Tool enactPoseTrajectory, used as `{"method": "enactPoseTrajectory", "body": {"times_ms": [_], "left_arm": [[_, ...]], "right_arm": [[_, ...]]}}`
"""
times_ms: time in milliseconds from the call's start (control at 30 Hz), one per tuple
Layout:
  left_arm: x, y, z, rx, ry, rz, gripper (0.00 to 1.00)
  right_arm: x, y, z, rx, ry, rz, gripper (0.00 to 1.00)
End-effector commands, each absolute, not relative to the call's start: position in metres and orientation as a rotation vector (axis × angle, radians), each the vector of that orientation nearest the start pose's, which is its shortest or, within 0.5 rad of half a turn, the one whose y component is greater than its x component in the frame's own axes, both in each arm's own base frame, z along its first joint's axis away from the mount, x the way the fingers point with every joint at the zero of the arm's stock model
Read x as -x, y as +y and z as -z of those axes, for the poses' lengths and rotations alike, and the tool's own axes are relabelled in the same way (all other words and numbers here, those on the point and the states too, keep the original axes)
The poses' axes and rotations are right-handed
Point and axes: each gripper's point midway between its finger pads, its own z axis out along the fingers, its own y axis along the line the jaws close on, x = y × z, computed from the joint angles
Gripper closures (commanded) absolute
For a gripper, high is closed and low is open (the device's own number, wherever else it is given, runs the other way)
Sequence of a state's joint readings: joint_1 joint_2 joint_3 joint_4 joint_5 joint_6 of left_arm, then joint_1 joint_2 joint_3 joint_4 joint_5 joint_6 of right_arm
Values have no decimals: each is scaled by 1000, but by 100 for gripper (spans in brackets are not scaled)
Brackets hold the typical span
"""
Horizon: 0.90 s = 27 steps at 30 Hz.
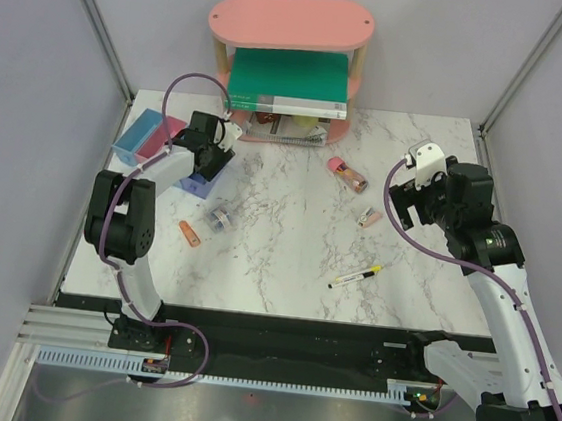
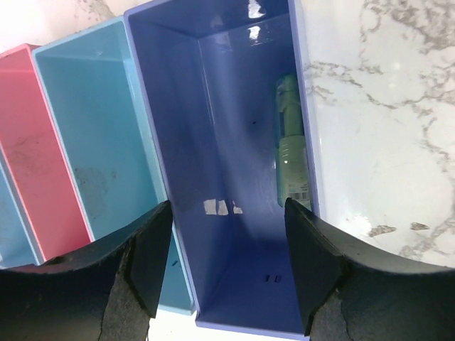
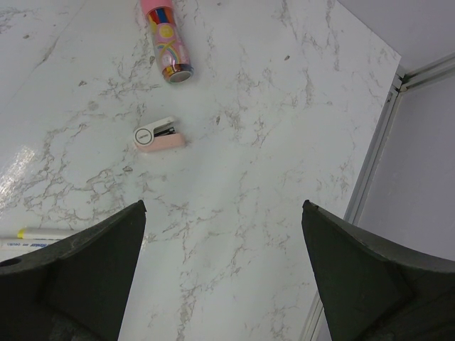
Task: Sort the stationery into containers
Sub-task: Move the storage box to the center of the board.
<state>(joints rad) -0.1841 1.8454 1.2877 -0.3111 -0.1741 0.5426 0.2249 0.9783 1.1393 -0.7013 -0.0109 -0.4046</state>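
The containers [image 1: 158,140] stand in a row at the table's left. My left gripper [image 1: 217,152] hangs open and empty over the purple-blue bin [image 2: 234,128]. The green piece [image 2: 291,142] lies in that bin against its right wall, beside the blue bin [image 2: 92,135] and the pink bin [image 2: 28,149]. My right gripper [image 1: 408,199] is open above bare table at the right. On the table lie the pink-red piece [image 1: 347,173], the pale pink piece [image 3: 160,135], the yellow-and-black pen [image 1: 356,276], the clear roll [image 1: 220,214] and the orange piece [image 1: 190,233].
A pink oval shelf [image 1: 290,26] stands at the back, with a large green book [image 1: 287,75] and a spiral notebook [image 1: 302,107] on its lower tier. The table's right edge and metal frame [image 3: 398,121] run close to my right gripper.
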Motion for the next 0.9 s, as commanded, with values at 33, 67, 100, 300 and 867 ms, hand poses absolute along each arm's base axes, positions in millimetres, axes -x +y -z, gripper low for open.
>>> {"method": "enactPoseTrajectory", "body": {"times_ms": [33, 67, 100, 300, 867], "left_arm": [[-447, -64, -65, -738, 2425, -119, 30], [-445, -68, -66, -719, 2435, -84, 30], [-445, -68, -68, -707, 2445, -79, 30], [-437, -90, -73, -637, 2486, 91, 30], [-415, -131, -42, -629, 2606, 243, 32]], "right_arm": [[-296, 54, -272, 655, 1995, 89, 2], [-296, 53, -272, 653, 1997, 89, 2], [-296, 54, -272, 656, 1996, 87, 2], [-296, 53, -274, 653, 1994, 90, 2], [-292, 52, -274, 660, 1989, 97, 2]]}}
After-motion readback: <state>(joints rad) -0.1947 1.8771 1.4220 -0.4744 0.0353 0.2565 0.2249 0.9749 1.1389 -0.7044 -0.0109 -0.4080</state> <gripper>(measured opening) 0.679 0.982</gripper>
